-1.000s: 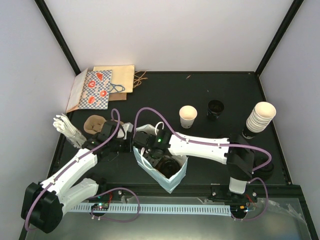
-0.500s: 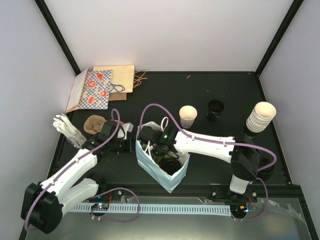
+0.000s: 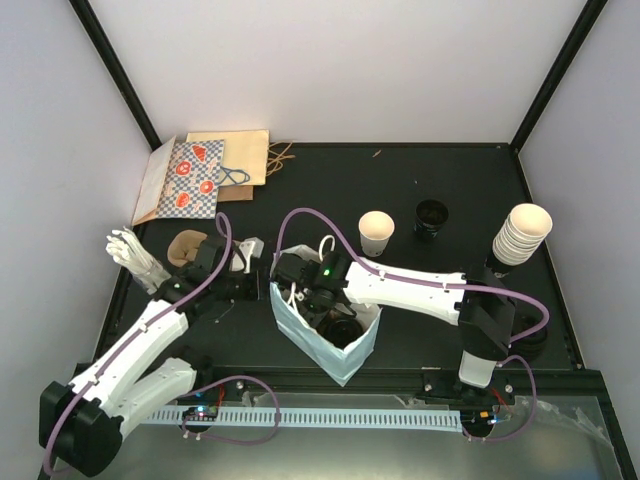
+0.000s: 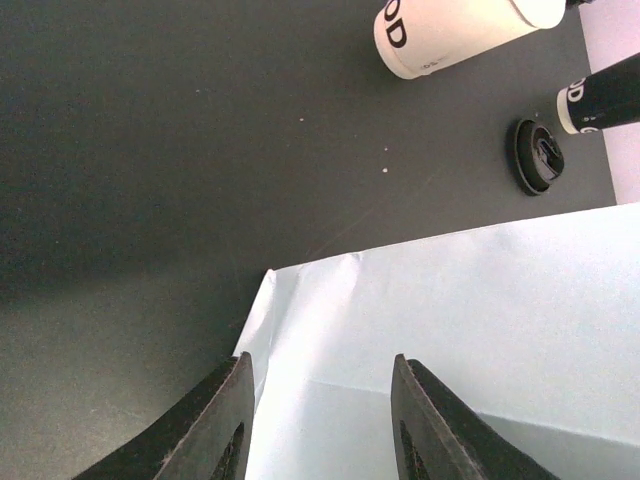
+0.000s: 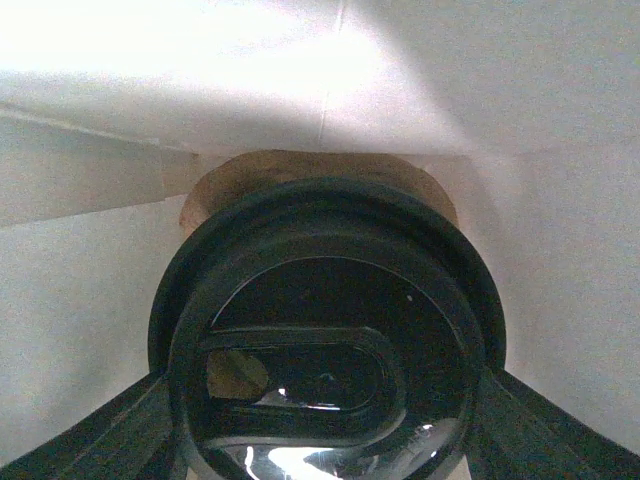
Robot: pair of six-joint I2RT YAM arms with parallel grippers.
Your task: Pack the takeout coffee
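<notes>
The bag [image 3: 345, 362] stands toward 6 o'clock on the bench [image 3: 400, 180], its mouth open. The right end effector [image 3: 318, 303] reaches down into it and is grasping the lidded cup [image 5: 325, 330]. In the right wrist view both fingers [image 5: 95, 435] press against the black lid's sides. The cup is inside the bag, white walls all round, with brown cardboard [image 5: 310, 165] showing past the lid's far edge.

The left end effector [image 4: 320, 420] sits at 9 o'clock of the bag, just beside its outer wall. Its jaws are parted and released, with nothing between them.

An open cup [image 3: 376, 232] stands at 1 o'clock of the bag, a loose lid [image 3: 431, 215] at its 3 o'clock, and a cup stack [image 3: 522, 232] further toward 3 o'clock.
</notes>
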